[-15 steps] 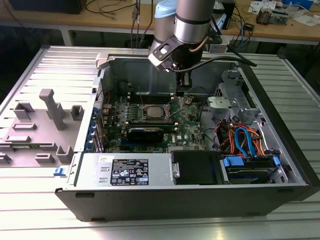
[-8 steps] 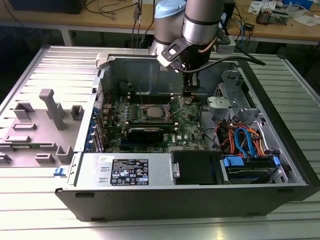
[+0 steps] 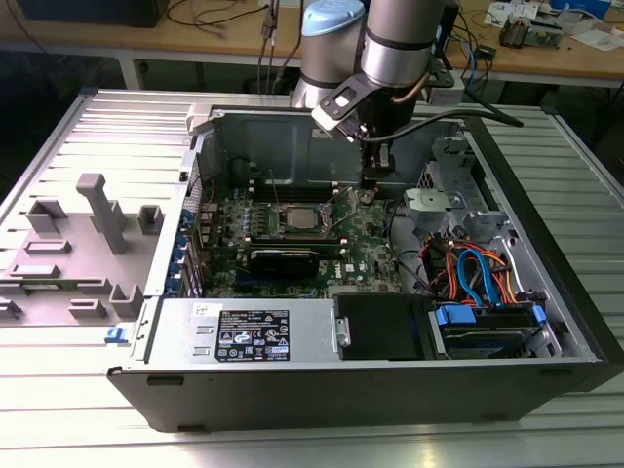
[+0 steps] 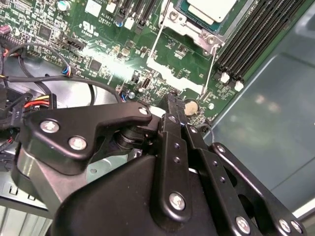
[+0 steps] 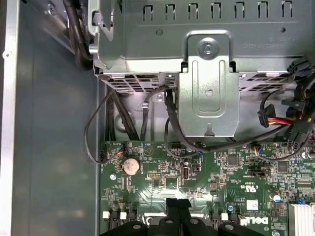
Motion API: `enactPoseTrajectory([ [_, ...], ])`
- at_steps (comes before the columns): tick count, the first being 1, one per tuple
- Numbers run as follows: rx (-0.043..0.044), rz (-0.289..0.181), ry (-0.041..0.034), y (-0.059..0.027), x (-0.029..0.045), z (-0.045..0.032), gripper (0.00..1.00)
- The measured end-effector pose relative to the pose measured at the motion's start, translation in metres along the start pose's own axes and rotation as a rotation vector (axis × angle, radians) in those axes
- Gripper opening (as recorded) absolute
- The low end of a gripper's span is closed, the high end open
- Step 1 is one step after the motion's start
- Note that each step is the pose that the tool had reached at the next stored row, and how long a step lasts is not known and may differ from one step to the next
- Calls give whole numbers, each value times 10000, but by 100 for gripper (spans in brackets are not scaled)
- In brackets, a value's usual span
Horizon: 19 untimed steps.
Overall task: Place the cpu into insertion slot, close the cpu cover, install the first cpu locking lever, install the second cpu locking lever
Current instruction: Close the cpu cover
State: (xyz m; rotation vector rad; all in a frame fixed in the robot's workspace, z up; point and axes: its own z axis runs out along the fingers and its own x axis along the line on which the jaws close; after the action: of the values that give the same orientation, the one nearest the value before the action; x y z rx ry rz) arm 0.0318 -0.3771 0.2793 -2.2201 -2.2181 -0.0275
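The cpu (image 3: pixel 304 217) lies in the insertion slot (image 3: pixel 283 226) on the green board, its silver top (image 4: pixel 210 8) uncovered, and the cpu cover (image 4: pixel 189 28) stands open. The two thin sides of the cover reach out from the socket toward my gripper. My gripper (image 3: pixel 374 181) hangs over the board just to the exterior view's right of the socket. Its black fingertips (image 4: pixel 172 101) are pressed together with nothing between them, close to the free edge of the open cover and to a coin battery (image 4: pixel 191 105). The first wrist view shows the gripper (image 5: pixel 178 205) above the board.
Long black memory slots (image 4: pixel 256 37) flank the socket. A metal drive cage (image 5: pixel 206 83) with black and coloured cables (image 5: pixel 172 123) stands just beyond the board edge. The case wall (image 3: pixel 292 136) lies behind. A power supply (image 3: pixel 249 331) and a drive with blue cables (image 3: pixel 478 283) sit in front.
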Motion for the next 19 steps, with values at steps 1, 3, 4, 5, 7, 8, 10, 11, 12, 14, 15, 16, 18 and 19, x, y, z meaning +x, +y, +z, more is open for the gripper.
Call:
enactPoseTrajectory([
  [1, 0, 0, -1, 11, 2, 4, 11],
  [3, 0, -39, -9, 43, 32, 123, 11],
  [4, 89, -204, -6, 54, 34, 210, 11],
  [5, 122, -507, -4, 88, 33, 252, 11],
  [7, 124, -516, -3, 88, 33, 264, 11],
  [8, 126, -518, -4, 88, 33, 269, 11],
  [10, 130, -518, -4, 88, 33, 279, 11],
  [11, 133, -520, -5, 86, 32, 282, 11],
  [12, 136, -520, -8, 82, 32, 284, 11],
  [14, 135, -519, -4, 63, 32, 286, 11],
  [15, 135, -519, -3, 54, 32, 286, 11],
  [16, 136, -519, -4, 39, 32, 286, 11],
  [18, 135, -519, -2, 16, 32, 286, 11],
  [19, 136, -519, -1, 2, 32, 285, 11],
])
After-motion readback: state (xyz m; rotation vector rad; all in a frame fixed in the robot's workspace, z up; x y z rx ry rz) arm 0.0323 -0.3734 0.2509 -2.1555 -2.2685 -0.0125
